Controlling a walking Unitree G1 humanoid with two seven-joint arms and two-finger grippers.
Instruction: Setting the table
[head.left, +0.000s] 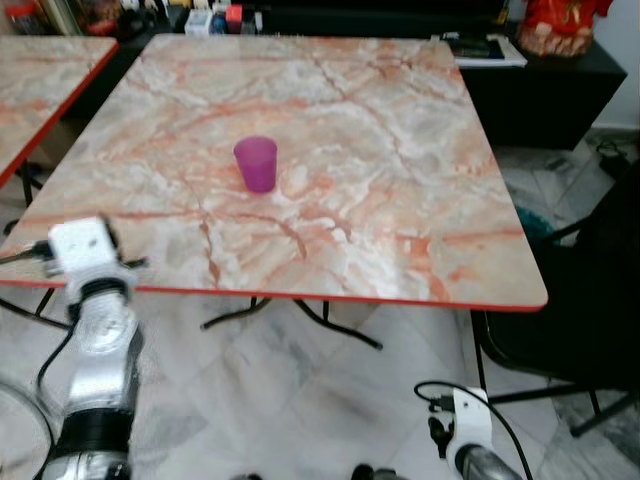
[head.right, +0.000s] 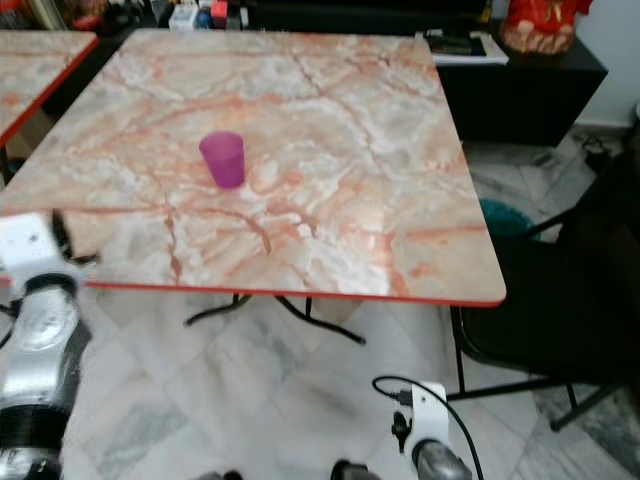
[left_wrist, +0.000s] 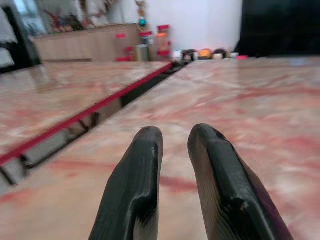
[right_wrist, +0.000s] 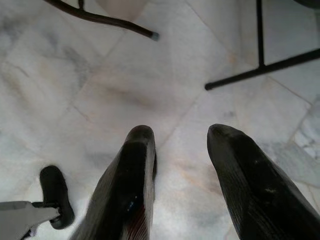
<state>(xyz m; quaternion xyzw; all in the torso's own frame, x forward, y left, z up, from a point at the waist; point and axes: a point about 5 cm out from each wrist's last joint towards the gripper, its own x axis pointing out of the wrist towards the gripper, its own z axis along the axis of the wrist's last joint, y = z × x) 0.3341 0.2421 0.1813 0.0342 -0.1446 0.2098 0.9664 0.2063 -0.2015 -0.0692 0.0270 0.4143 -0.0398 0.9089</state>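
A purple plastic cup (head.left: 256, 163) stands upright on the pink marble table (head.left: 400, 200), left of its middle. My left arm (head.left: 95, 320) is raised at the table's near left edge, well short of the cup. In the left wrist view my left gripper (left_wrist: 176, 135) hovers low over the marble top, its fingers a narrow gap apart and holding nothing. My right arm (head.left: 470, 440) hangs low below the table's front edge. My right gripper (right_wrist: 180, 132) points down at the tiled floor, open and empty.
A second marble table (head.left: 40, 80) with a red rim stands close on the left. A black chair (head.left: 590, 300) sits at the table's right side. A black cabinet (head.left: 540, 90) and small bottles (head.left: 215, 18) line the back. Folding table legs (head.left: 300, 315) cross the floor.
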